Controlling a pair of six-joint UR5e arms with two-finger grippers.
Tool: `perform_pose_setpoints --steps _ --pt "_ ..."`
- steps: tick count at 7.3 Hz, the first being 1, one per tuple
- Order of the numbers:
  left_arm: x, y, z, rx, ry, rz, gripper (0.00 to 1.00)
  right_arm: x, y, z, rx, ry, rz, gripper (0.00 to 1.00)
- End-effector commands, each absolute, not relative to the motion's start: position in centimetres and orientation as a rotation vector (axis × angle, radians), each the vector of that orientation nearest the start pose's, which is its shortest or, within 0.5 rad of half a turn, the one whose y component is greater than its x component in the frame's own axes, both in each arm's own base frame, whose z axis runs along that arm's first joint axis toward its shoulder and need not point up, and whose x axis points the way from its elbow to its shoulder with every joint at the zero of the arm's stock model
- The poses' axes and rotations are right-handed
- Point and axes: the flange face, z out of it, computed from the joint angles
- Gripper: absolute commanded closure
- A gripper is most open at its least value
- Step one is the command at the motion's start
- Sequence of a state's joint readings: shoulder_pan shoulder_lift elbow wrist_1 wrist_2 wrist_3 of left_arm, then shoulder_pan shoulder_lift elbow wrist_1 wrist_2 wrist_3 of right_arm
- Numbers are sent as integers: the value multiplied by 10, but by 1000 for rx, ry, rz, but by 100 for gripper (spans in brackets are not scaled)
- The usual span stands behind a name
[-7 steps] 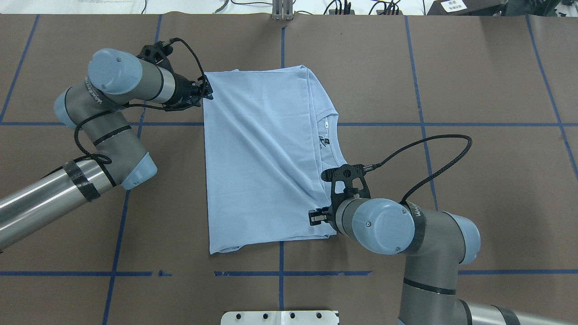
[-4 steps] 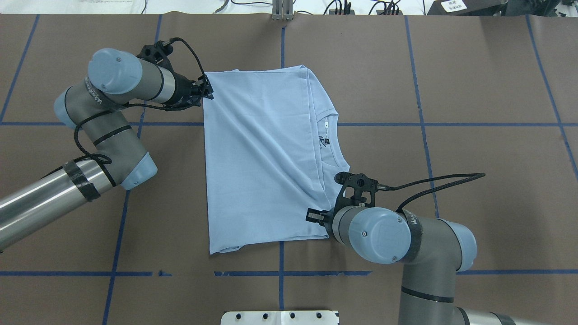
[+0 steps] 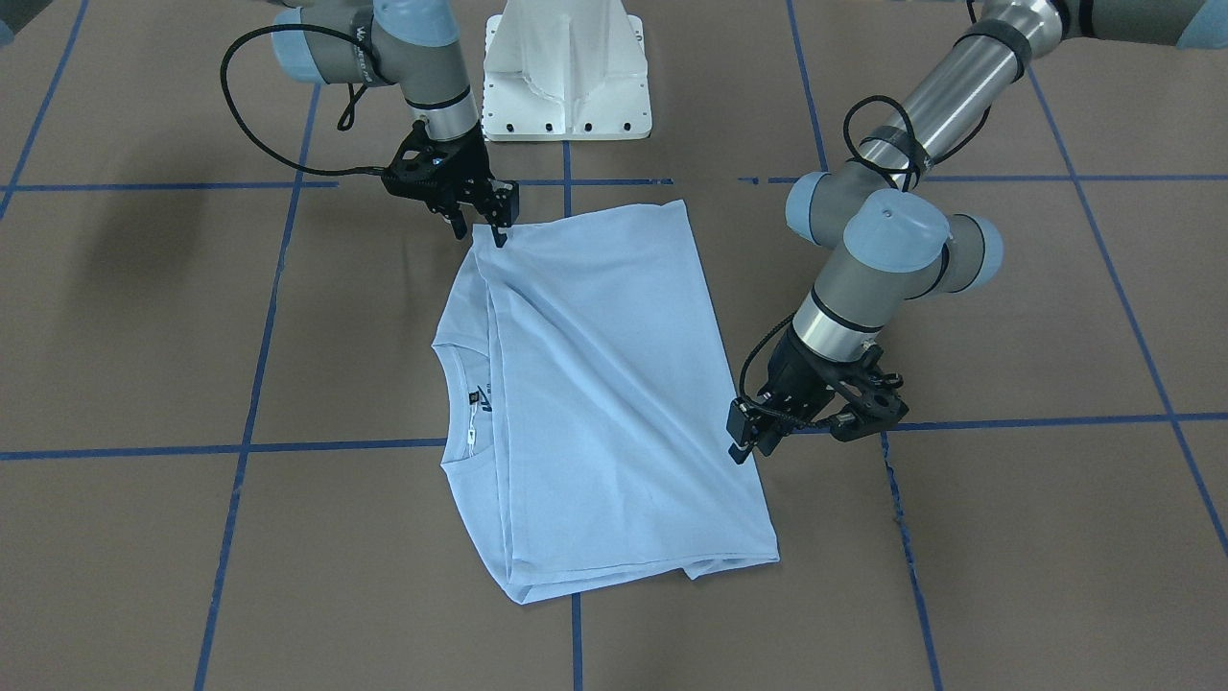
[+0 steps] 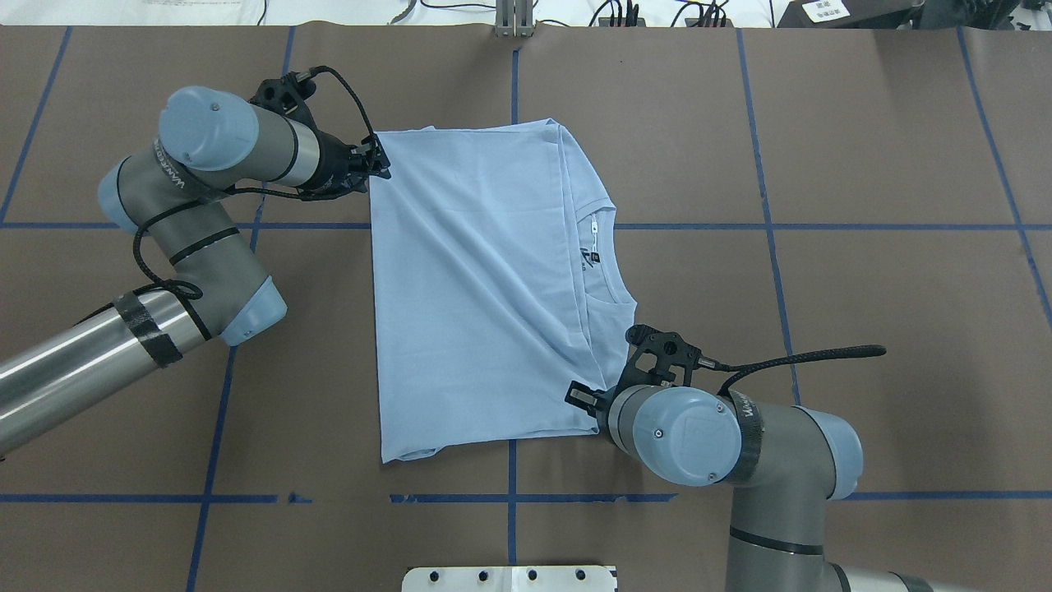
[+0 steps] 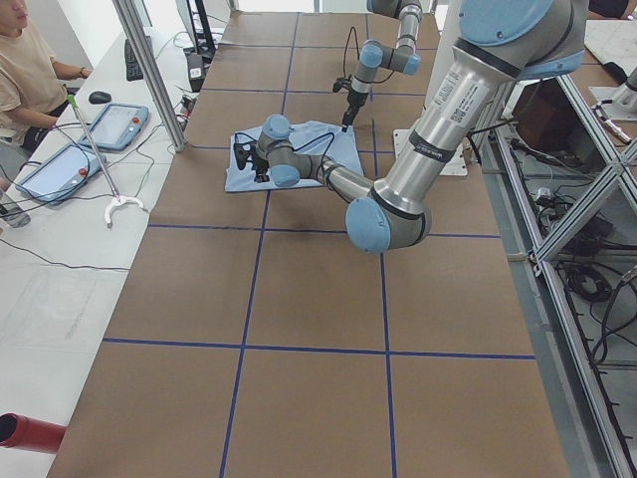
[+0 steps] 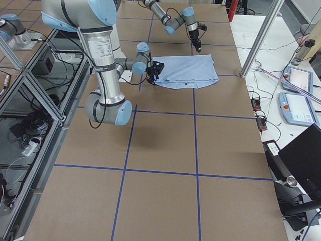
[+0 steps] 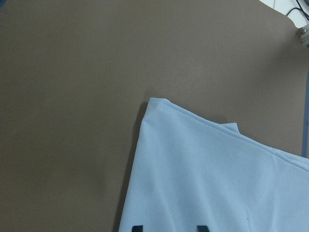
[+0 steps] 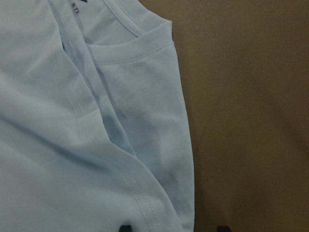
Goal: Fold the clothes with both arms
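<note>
Light blue T-shirt (image 4: pixel 477 288) lies folded crosswise at ctr of table (image 4: pixel 863 164), collar (image 4: pixel 606 255) at 3 o'clock. L gripper (image 4: pixel 380 164) at its 10 o'clock corner, R gripper (image 3: pixel 480 233) at 5 o'clock corner. Both have fingers spread, nothing held.

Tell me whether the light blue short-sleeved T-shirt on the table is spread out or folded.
Folded. The light blue short-sleeved T-shirt lies as a rectangle, the hem lapped over half its round ribbed collar, no sleeves sticking out.

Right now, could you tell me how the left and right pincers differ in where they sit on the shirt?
The left pincer is at the shirt's far left corner, the right pincer at its near right corner. Both left fingertips are over cloth; the right pincer straddles the side edge. Both are open.
</note>
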State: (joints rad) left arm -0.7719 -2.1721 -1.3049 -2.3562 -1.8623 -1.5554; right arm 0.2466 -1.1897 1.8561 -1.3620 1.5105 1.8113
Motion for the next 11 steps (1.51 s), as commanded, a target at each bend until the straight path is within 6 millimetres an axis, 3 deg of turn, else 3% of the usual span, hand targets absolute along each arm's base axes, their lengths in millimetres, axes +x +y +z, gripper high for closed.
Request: perform_pose_setpoints --steps 1,3,6,11 --pt "457 -591 335 187 1141 -507 50 -557 -284 303 57 -880 484 32" --pt "457 -590 334 189 1143 -506 50 -558 -283 302 54 -880 482 36" --pt "457 -590 333 189 1145 -506 50 -558 -283 303 54 -879 484 56" --pt "455 -591 333 192 1146 -508 50 -560 -284 307 54 -868 484 50"
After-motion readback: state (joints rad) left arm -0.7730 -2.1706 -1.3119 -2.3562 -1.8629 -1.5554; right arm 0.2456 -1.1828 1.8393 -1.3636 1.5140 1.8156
